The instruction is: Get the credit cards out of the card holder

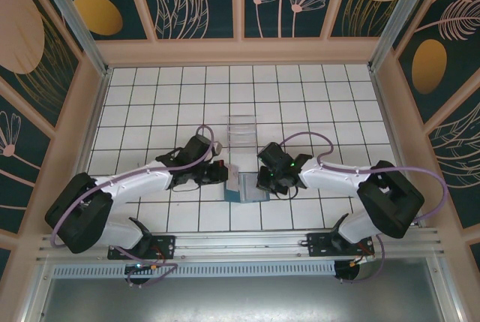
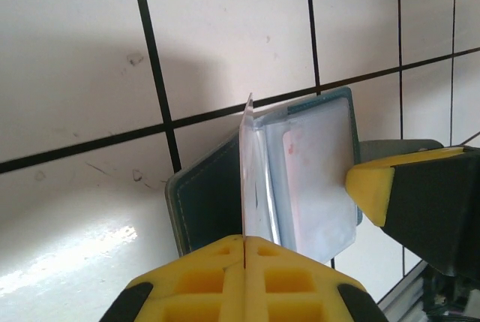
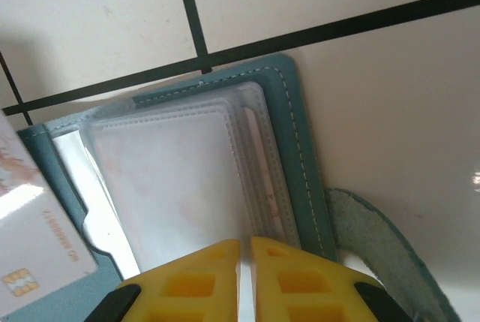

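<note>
The card holder [image 2: 204, 196] lies open on the table [image 1: 172, 97], close to the middle of its near edge, between the 2 arms. The left tool [image 2: 244, 251] is pressed together on 1 pale card [image 2: 247, 157], which stands up on edge above the holder. The right tool [image 3: 245, 254] sits low over the sleeves, its fingers almost together with only a slit between them. Whether a sleeve edge is caught in that slit cannot be told. The pale card [image 3: 34, 236] with a chip shows over the left leaf, and it is out of its pocket.

The left tool holds a card. It is unclear whether a pull on that card would lift it away or drag the whole holder. If the right tool presses too lightly, the holder may slide towards the near edge. With its fingers this close together, the right tool may also slip off the slick sleeve and miss any card's edge. The sleeves look cloudy, so an empty pocket could be mistaken for a full one.
</note>
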### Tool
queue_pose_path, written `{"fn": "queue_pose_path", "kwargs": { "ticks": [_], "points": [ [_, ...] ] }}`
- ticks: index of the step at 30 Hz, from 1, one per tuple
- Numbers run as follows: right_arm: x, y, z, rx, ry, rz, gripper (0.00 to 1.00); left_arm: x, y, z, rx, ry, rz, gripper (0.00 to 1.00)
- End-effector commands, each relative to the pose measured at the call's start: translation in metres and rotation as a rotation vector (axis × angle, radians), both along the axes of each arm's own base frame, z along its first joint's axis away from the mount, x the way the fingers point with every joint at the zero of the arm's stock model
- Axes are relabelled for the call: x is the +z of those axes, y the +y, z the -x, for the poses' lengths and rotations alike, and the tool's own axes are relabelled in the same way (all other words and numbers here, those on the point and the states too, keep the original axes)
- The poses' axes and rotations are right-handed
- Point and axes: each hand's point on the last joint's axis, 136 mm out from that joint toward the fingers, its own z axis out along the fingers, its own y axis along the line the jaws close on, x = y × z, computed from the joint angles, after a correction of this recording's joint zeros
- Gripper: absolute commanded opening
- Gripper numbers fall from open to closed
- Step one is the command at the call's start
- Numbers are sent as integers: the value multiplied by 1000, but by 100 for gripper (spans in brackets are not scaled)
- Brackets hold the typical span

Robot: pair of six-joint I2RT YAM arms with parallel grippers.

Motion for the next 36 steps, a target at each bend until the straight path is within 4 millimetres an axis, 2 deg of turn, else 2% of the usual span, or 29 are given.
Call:
{"fn": "queue_pose_path", "kwargs": {
  "ticks": [1, 8, 14, 17, 18, 23, 29, 36],
  "points": [
    [9, -9, 1, -6, -13, 48, 14, 13, 11, -7, -60, -90, -90, 0],
    [24, -1, -5, 0, -45, 12, 15, 36, 13, -22, -142, -214, -172, 0],
    [32, -3, -10, 6, -71, 21, 15, 56, 7, -35, -243, -335, -211, 0],
    [35, -9, -14, -1, -82, 33, 15, 63, 11, -48, -273, -405, -285, 0],
    [36, -11, -15, -5, -89, 33, 15, 73, 9, -57, -280, -446, -305, 0],
    [39, -19, -24, -16, -106, 33, 15, 95, -1, -86, -374, -613, -386, 0],
    [47, -27, -38, -13, -137, 47, 15, 93, -13, -98, -620, -725, -486, 0],
    [49, -39, -46, -25, -153, 57, 15, 85, -25, -100, -894, -719, -538, 0]
  ]
}}
